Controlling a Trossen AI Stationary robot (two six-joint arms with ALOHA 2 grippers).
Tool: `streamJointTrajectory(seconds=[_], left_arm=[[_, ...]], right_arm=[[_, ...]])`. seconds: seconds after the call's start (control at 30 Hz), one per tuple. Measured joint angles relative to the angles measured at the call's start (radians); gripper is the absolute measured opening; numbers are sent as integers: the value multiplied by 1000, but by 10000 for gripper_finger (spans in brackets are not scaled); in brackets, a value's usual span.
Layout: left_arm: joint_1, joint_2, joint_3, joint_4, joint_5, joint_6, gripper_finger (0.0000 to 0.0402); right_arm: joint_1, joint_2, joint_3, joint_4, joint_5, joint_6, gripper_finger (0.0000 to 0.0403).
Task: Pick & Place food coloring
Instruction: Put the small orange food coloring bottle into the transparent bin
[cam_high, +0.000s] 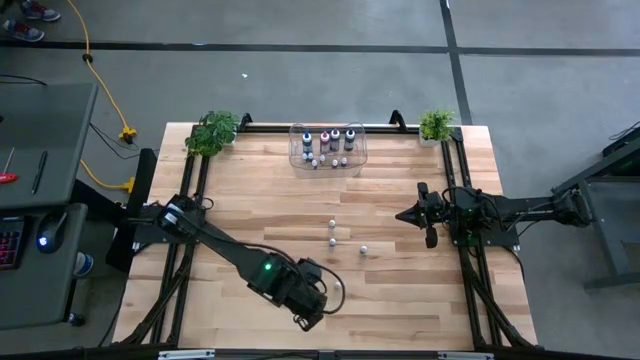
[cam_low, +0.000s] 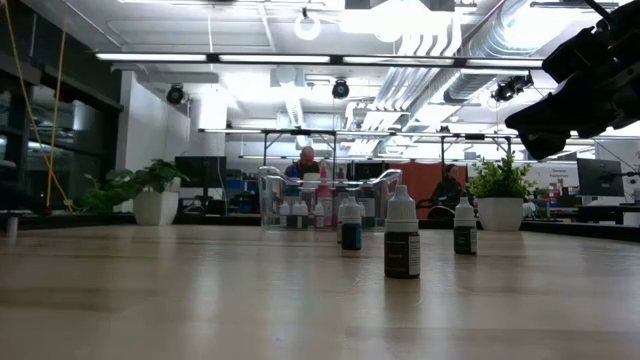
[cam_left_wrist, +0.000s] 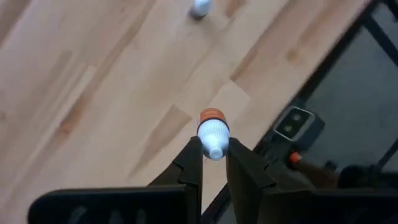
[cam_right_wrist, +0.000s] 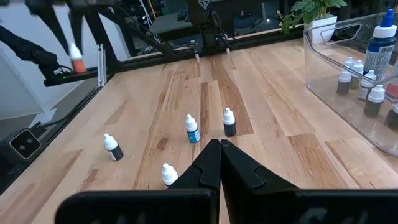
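My left gripper (cam_high: 305, 315) is near the table's front edge, lifted above the wood and shut on a small food coloring bottle (cam_left_wrist: 213, 132) with a white cap and an orange body. The right wrist view shows the same bottle (cam_right_wrist: 76, 59) in the air. Several other small bottles stand upright on their bases mid-table (cam_high: 332, 240), (cam_high: 364, 248), (cam_high: 338, 287). My right gripper (cam_right_wrist: 219, 149) waits shut at the table's right side (cam_high: 412, 215), holding nothing. My left gripper pinches the bottle's white cap (cam_left_wrist: 215, 147) between its two fingertips (cam_left_wrist: 194, 155). The fingers come from above, pointing steeply down. The bottle's orange end (cam_left_wrist: 210, 115) points away from the gripper toward the table, and the bottle is lifted clear.
A clear plastic bin (cam_high: 328, 147) holding several bottles stands at the far middle. Potted plants (cam_high: 212, 130), (cam_high: 436, 124) flank it at the far corners. A black frame runs along the table's edges (cam_high: 470, 270). Bare wood lies between the loose bottles and the bin.
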Motion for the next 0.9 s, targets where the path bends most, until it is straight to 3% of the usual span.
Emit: streamJointTrajectory(seconds=[0.23, 0.5, 0.7, 0.9], left_arm=[[5, 1, 68, -47, -20, 266, 40], [49, 1, 71, -44, 20, 439, 40], [122, -22, 71, -73, 33, 474, 40], [230, -70, 71, -142, 25, 627, 40]], right_arm=[[0, 0, 0, 0, 0, 0, 0], [0, 0, 0, 0, 0, 0, 0], [0, 0, 0, 0, 0, 0, 0], [0, 0, 0, 0, 0, 0, 0]])
